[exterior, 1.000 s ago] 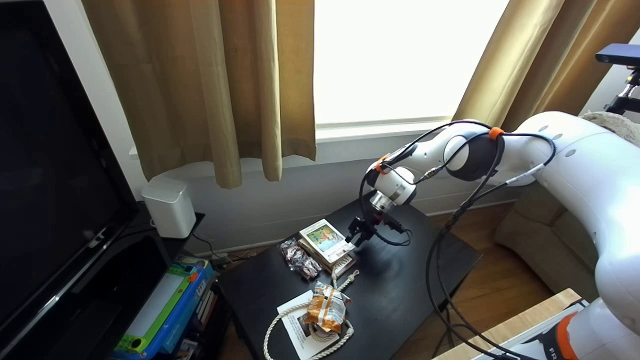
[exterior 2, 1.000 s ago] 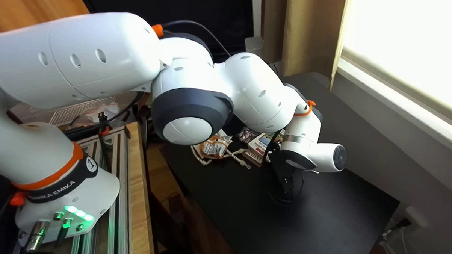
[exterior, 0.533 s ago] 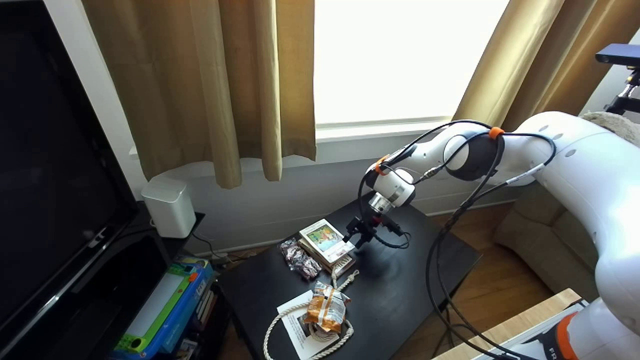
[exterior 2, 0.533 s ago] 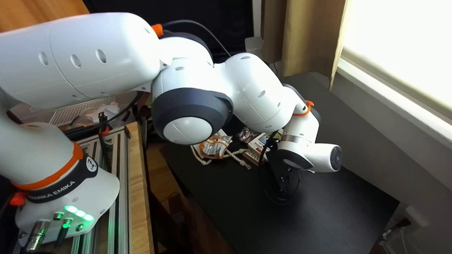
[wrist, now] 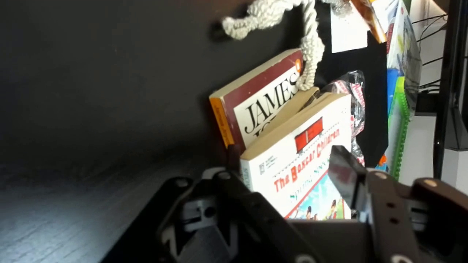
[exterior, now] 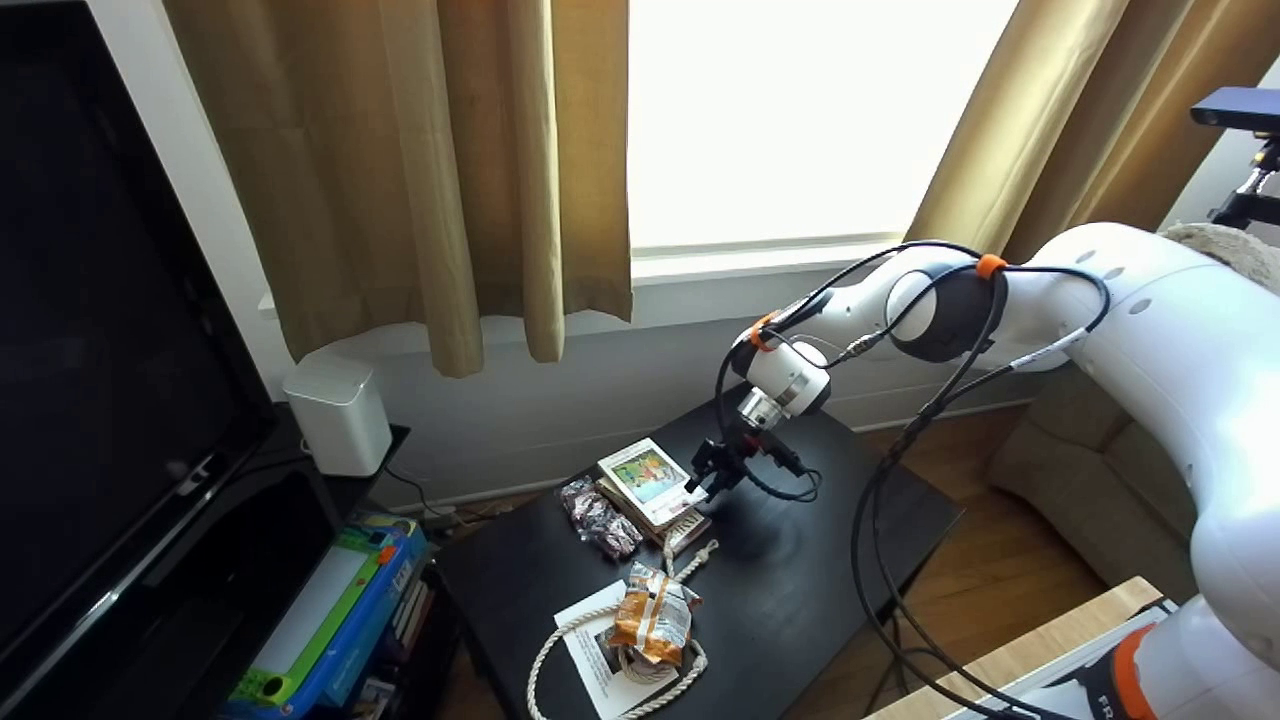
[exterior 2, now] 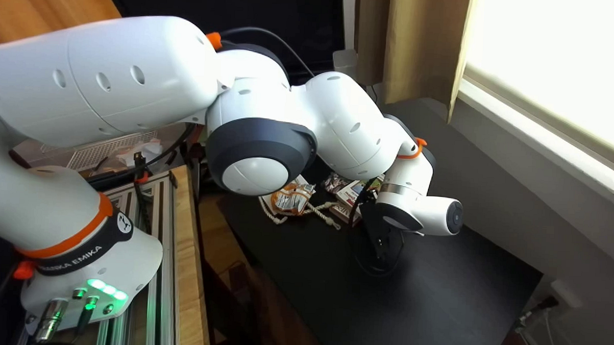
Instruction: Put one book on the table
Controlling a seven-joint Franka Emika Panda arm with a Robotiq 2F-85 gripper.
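Along the left edge of the frame, in an exterior view, a dark television [exterior: 90,350] was seen, with ochre curtains [exterior: 390,170] hung across the top. Below, the lower centre was filled by the black table [exterior: 790,570]. On it, from the left, a shiny packet [exterior: 600,518] was set just beside the lower books [exterior: 688,530], and towards the bottom a white sheet [exterior: 605,690] was weighed down, perhaps only by chance, by rope [wrist: 311,44] and an orange packet [exterior: 655,618]. Atop the lower books, the white-covered book [exterior: 652,480] was rested off-centre; being uppermost, it could be taken, it was judged, without the others being disturbed. From the right, the white arm [exterior: 1160,320] was stretched over the table, apparently so that the packets would be avoided.

By the wrist view, the gripper [wrist: 286,159] was spread wide, its fingers [wrist: 346,177] set well apart. One was placed just beside the spine, at the centre; the other was seen in front of the cover, further right. Between them the book was framed, though whether it was touched could not be told. It was judged not yet lifted.
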